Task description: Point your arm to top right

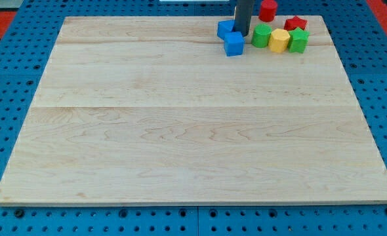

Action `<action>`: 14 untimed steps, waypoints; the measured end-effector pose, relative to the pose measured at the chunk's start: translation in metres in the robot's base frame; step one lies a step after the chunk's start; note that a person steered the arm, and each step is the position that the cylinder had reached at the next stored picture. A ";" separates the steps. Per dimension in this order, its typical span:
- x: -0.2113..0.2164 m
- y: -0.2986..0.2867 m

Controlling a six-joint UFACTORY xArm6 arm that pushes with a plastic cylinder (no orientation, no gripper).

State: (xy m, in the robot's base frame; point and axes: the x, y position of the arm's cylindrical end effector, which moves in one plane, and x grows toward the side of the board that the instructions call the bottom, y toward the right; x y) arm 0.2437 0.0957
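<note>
My rod comes down from the view's top and my tip (pixel 243 34) rests on the wooden board (pixel 193 131) near its top right. The tip stands right of a blue block (pixel 225 29) and just above a blue cube (pixel 233 44), close to both. To the tip's right lie a green cylinder (pixel 261 36), a yellow cylinder (pixel 279 40) and a green block (pixel 298 40). A red cylinder (pixel 267 10) sits at the board's top edge, and a red star-like block (pixel 296 24) lies right of it.
The board lies on a blue pegboard table (pixel 10 78) with rows of holes. A red surface (pixel 3 16) shows at the view's top left and top right corners.
</note>
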 end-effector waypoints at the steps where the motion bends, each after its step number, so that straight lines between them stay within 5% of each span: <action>1: 0.008 -0.018; 5: 0.022 -0.076; 7: 0.091 -0.117; 10: 0.162 -0.010; 12: 0.135 0.116; 14: 0.065 0.182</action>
State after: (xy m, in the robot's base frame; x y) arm 0.3088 0.2773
